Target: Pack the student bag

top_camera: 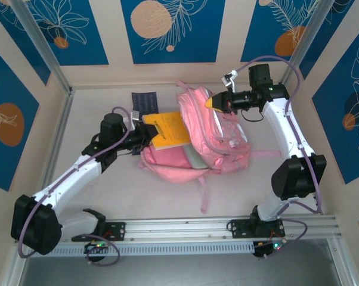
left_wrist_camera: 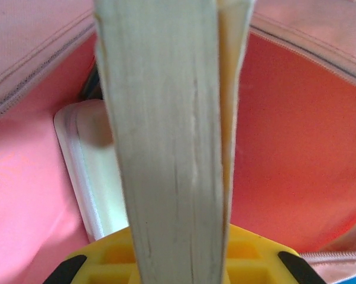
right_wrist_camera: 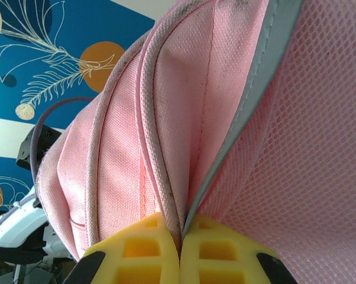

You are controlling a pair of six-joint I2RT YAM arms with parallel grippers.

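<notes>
The pink backpack (top_camera: 218,140) lay in the middle of the pale counter (top_camera: 96,196), ringed by walls (top_camera: 66,24) of blue leaf-print panels (orange discs among them). The left end effector (top_camera: 145,122) was clamped on a yellow book (top_camera: 170,130) at the bag's mouth; the right end effector (top_camera: 210,102) pinched its upper edge.

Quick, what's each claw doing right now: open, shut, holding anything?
The left gripper is closed on the yellow book.
The right gripper is closed on the student bag, pinching its fabric.
</notes>
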